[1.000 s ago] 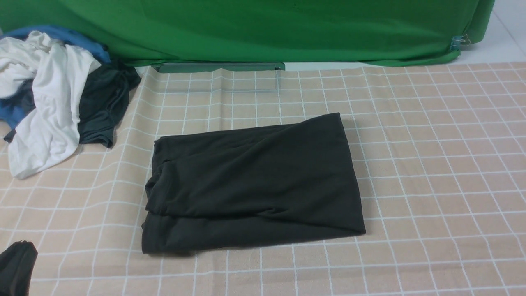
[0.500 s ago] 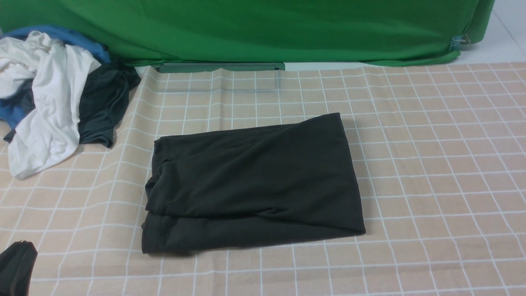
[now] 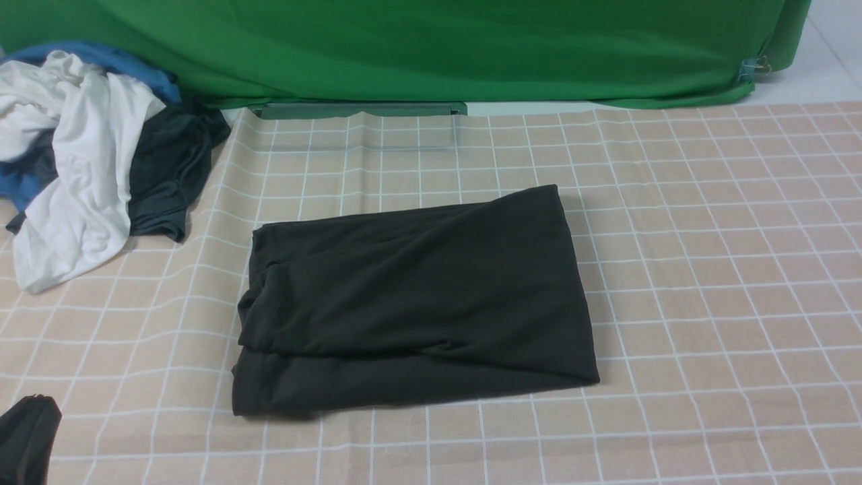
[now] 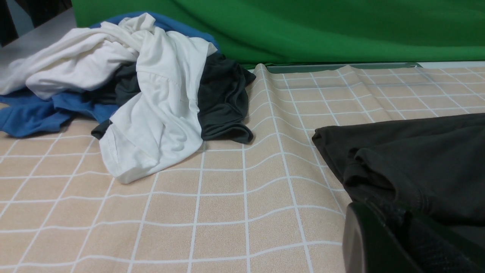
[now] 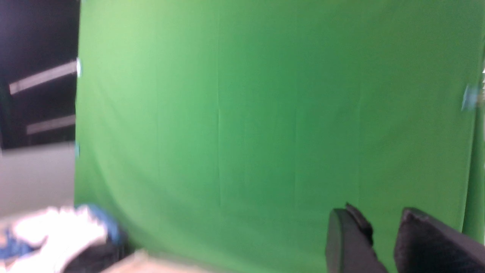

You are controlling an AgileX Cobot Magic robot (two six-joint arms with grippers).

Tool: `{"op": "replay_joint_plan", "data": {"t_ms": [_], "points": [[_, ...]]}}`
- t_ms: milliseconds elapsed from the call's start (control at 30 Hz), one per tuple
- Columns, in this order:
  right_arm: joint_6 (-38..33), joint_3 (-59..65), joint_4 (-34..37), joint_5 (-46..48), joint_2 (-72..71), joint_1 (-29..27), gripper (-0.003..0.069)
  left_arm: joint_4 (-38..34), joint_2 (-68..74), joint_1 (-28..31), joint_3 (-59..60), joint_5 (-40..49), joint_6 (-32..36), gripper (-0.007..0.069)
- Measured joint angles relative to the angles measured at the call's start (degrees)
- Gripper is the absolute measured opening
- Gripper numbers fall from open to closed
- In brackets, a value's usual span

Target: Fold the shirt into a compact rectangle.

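The black shirt (image 3: 417, 303) lies folded into a rough rectangle in the middle of the checked tablecloth (image 3: 714, 269), with a second layer showing along its near edge. My left gripper (image 3: 27, 438) sits at the table's near left corner, apart from the shirt. In the left wrist view its jaws (image 4: 407, 222) are shut with nothing between them, and the shirt's folded corner (image 4: 416, 163) lies just beyond. My right gripper (image 5: 379, 218) is outside the front view. It is raised and faces the green backdrop, open and empty.
A pile of white, blue and dark grey-green clothes (image 3: 87, 168) lies at the back left, also visible in the left wrist view (image 4: 132, 87). A green backdrop (image 3: 431, 47) closes off the far edge. Bare checked cloth lies to the right of the shirt.
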Motion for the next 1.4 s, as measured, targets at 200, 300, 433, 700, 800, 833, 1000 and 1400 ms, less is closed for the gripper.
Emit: {"op": "replay_joint_plan", "data": {"t_ms": [200,300,433,700,800,833,1000,1400], "points": [[-1.26,9.91,0.0,-0.25,1.13,-1.91,0.0235,0.02,0.0,0.0,0.0,0.0,0.0,0.002],[-3.13,14.83,0.0,-0.42,1.15,-6.07,0.0237,0.02,0.0,0.0,0.0,0.0,0.0,0.002],[-5.04,20.63,0.0,-0.95,1.19,-11.94,0.0237,0.02,0.0,0.0,0.0,0.0,0.0,0.002],[-5.36,30.22,0.0,-1.83,-1.79,-19.59,0.0237,0.02,0.0,0.0,0.0,0.0,0.0,0.002],[-3.91,31.2,0.0,-2.18,-3.23,-20.38,0.0237,0.02,-0.02,0.0,0.0,-0.01,0.0,0.002],[-3.82,31.2,0.0,-2.34,-3.29,-20.38,0.0237,0.02,0.0,0.0,0.0,-0.01,0.0,0.002],[-3.09,31.2,0.0,-2.81,-3.46,-20.45,0.0237,0.02,-0.02,0.0,0.0,0.06,0.0,0.002],[-3.04,31.2,0.0,-2.8,-3.46,-20.47,0.0237,0.02,-0.02,0.0,0.0,0.06,0.06,0.002]]}}
